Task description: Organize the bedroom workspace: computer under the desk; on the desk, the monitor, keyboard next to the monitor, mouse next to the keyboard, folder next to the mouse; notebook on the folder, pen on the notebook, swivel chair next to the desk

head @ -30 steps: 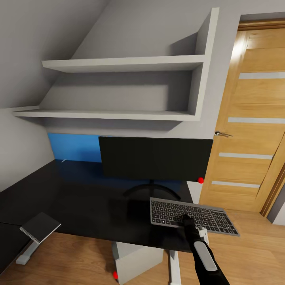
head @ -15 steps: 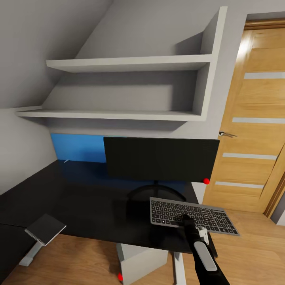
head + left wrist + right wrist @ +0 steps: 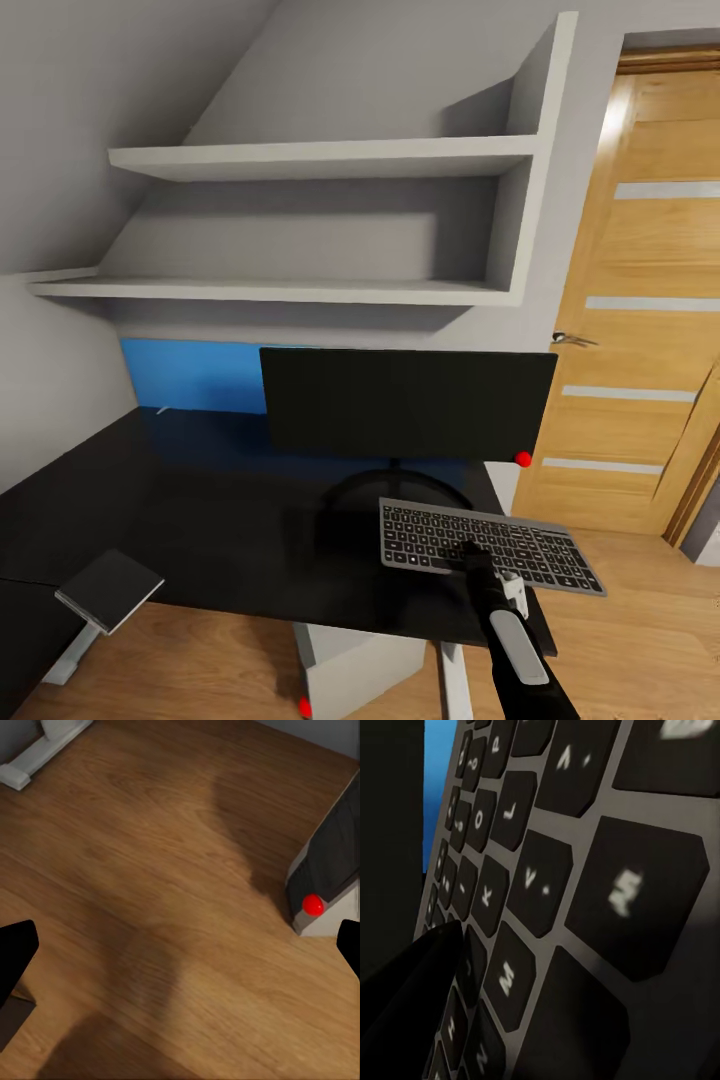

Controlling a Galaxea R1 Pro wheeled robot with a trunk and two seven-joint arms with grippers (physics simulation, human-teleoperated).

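Note:
The monitor [image 3: 405, 400] stands on the glossy black desk [image 3: 200, 510]. In front of it the keyboard [image 3: 490, 545] juts past the desk's right end, with my right gripper [image 3: 468, 550] shut on its near edge. Up close in the right wrist view are its black keys [image 3: 585, 870] and one dark finger [image 3: 416, 971]. The grey computer [image 3: 350, 660] sits under the desk; its corner [image 3: 330, 881] shows beside my open left gripper [image 3: 180, 952], low over the floor. The dark grey notebook [image 3: 110, 590] lies at the desk's front left edge. A thin pale pen [image 3: 165, 408] lies far back.
White wall shelves [image 3: 320, 160] hang above the desk, with a blue wall panel [image 3: 190, 375] behind it. A wooden door [image 3: 640, 350] stands to the right. White desk legs [image 3: 450, 680] reach the wooden floor [image 3: 150, 870] near the computer.
The whole picture has shifted a little to the right, so the camera moved. The keyboard in my right gripper now sits slightly further left relative to the monitor.

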